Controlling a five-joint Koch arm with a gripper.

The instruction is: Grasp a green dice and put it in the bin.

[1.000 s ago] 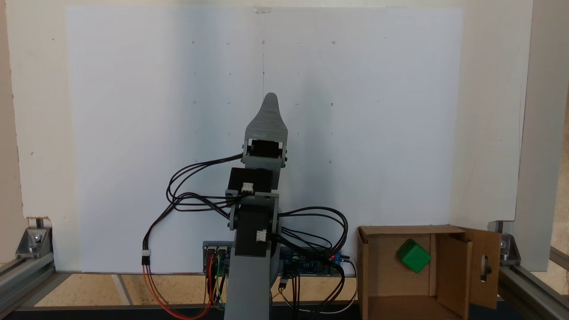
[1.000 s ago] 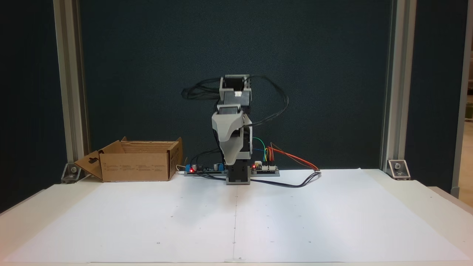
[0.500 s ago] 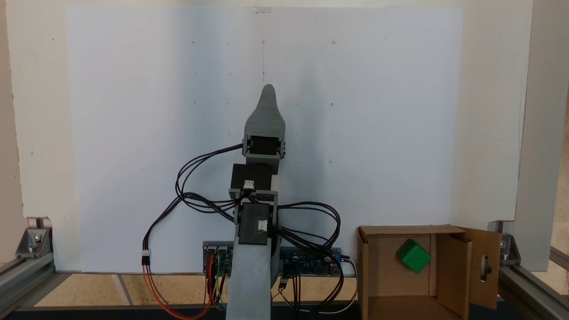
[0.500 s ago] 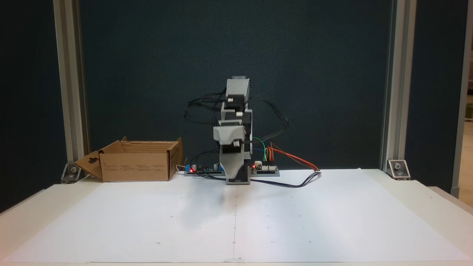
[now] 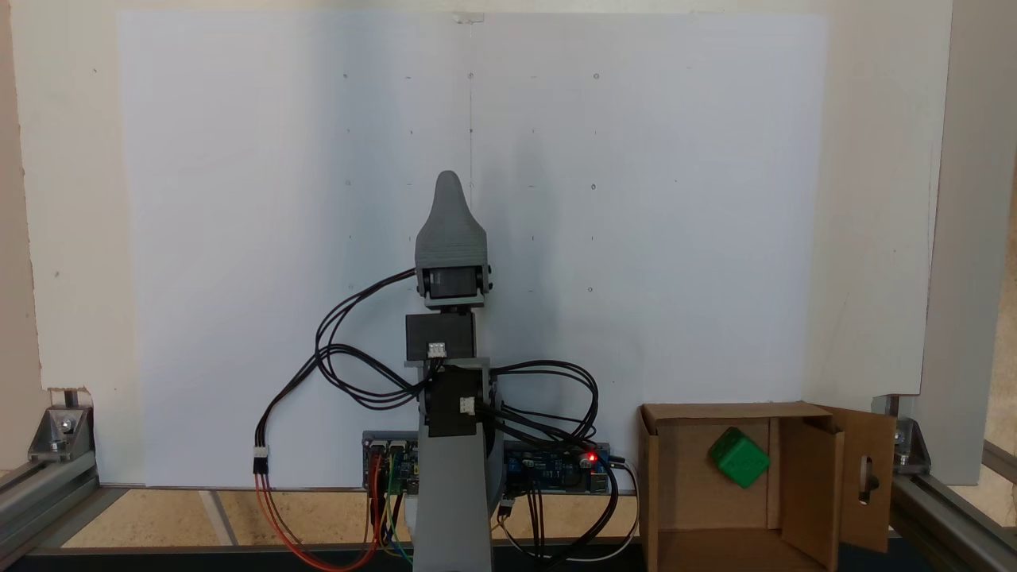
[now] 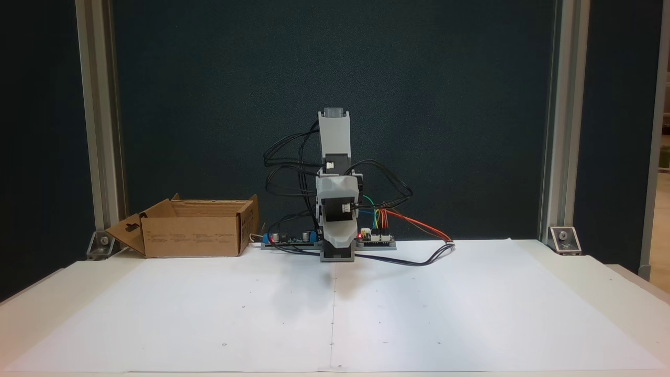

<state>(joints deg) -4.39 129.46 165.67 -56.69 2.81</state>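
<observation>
A fixed view from above has the grey arm (image 5: pixel 450 485) rising from the bottom edge, folded up over its base, with black cables (image 5: pixel 342 357) looping off both sides and the gripper (image 5: pixel 450 181) pointing away along the middle of the sheet. It shows as a single tapered grey shape, one jaw behind the other, so I cannot tell whether it is parted or closed; nothing is seen in it. Just right of the base stands the bin (image 5: pixel 715 485), a brown cardboard box with its flaps open, one of them with a slot cutout. The green dice (image 5: pixel 740 457) lies tilted inside it, near the far wall.

In a fixed view from the front, white paper (image 6: pixel 335 309) covers the table (image 6: pixel 623 293) in the foreground. Beyond it the arm (image 6: pixel 335 157) stands upright at the middle of the far edge, its forearm bent down so that the gripper (image 6: pixel 336 242) hangs just above the base. The circuit boards (image 6: pixel 293 240) at its foot show red lights, and coloured wires (image 6: pixel 413 225) run off to the right. The bin (image 6: pixel 193 235) sits to the left of the base. Aluminium posts (image 6: pixel 97 120) rise at both sides, with a dark panel (image 6: pixel 209 78) behind them.
</observation>
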